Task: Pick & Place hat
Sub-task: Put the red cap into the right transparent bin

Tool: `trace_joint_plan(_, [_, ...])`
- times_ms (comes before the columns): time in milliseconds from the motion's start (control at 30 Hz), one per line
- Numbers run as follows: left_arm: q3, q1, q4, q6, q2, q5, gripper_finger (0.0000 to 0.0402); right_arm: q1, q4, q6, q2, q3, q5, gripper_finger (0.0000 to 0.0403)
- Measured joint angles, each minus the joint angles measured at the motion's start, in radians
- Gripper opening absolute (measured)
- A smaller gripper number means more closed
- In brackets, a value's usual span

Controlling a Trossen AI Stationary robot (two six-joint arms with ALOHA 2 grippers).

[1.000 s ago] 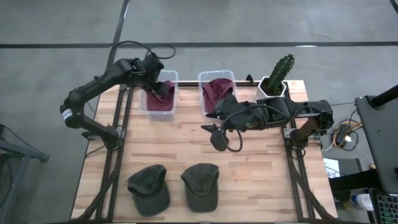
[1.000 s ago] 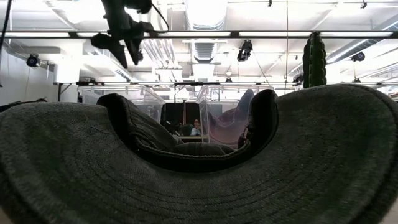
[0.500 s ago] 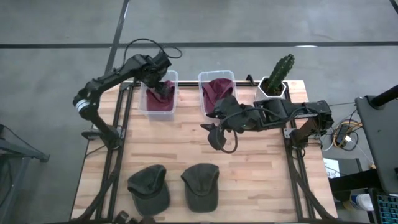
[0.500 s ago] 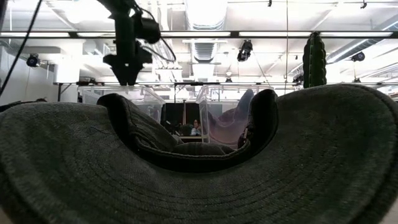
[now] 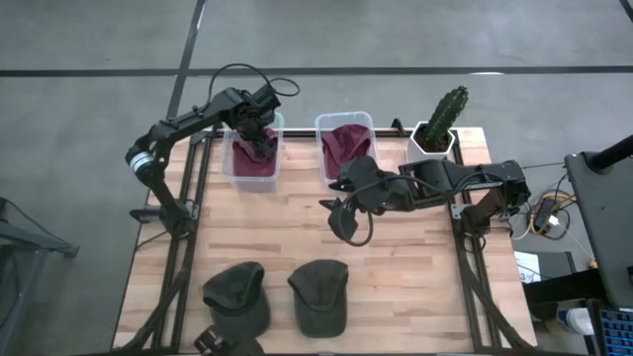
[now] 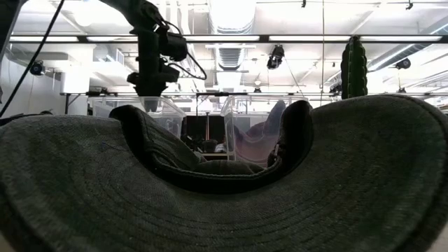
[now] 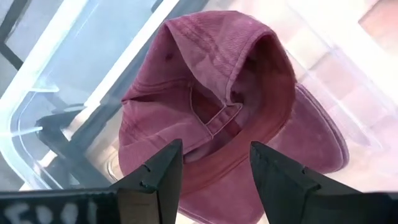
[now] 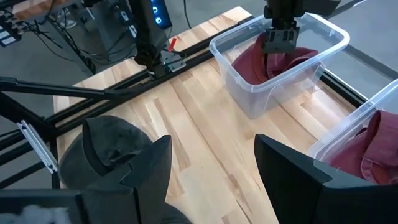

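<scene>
A maroon hat [image 7: 230,106] lies upside down in the left clear bin [image 5: 229,166] at the table's far edge. My left gripper [image 7: 214,168] is open and points down into that bin, one finger on each side of the hat's hollow; it also shows in the high view [image 5: 259,133] and the low view [image 6: 150,77]. A second maroon hat [image 5: 346,146] fills the right bin [image 5: 323,158]. Two dark green hats [image 5: 237,297] [image 5: 318,295] rest on the table's near part. My right gripper [image 5: 346,216] hovers open above the table's middle. My left gripper comes at the maroon hat from above with its fingers [image 7: 152,177] spread over the rim of the hat's opening [image 7: 205,124]. I cannot tell whether they touch the cloth. The hat lies in the bin.
A cactus in a white pot [image 5: 440,124] stands at the far right corner, next to the right bin. Bare wood [image 5: 267,222] lies between the bins and the green hats. One green hat [image 6: 224,203] fills the low view's foreground.
My left gripper has swung from a tilted pose above the left bin into a downward-pointing one and has come down toward the maroon hat. The arm's elbow has moved toward the table's far edge. The hats have not moved.
</scene>
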Motion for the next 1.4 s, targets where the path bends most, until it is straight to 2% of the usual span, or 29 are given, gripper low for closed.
trace_joint_plan(467, [0.000, 0.002, 0.040, 0.180, -0.002, 0.081, 0.0179, -0.001, 0.000, -0.011, 0.000, 0.000, 0.021, 0.0221])
trace_joint_plan(700, [-0.017, 0.003, 0.063, 0.225, -0.003, 0.179, 0.0179, -0.001, 0.001, 0.004, 0.000, 0.000, 0.021, 0.0221])
trace_joint_plan(1000, [-0.112, 0.019, 0.182, 0.241, -0.003, 0.135, 0.0179, 0.000, 0.005, 0.008, 0.000, 0.000, 0.047, 0.0221])
trace_joint_plan(1200, [-0.149, 0.019, 0.239, 0.270, -0.003, 0.117, 0.0179, 0.000, 0.007, 0.033, 0.000, 0.000, 0.047, 0.0221])
trace_joint_plan(1400, [-0.164, 0.021, 0.325, 0.290, -0.003, 0.054, 0.0179, 0.000, 0.008, 0.034, 0.000, 0.000, 0.047, 0.0221])
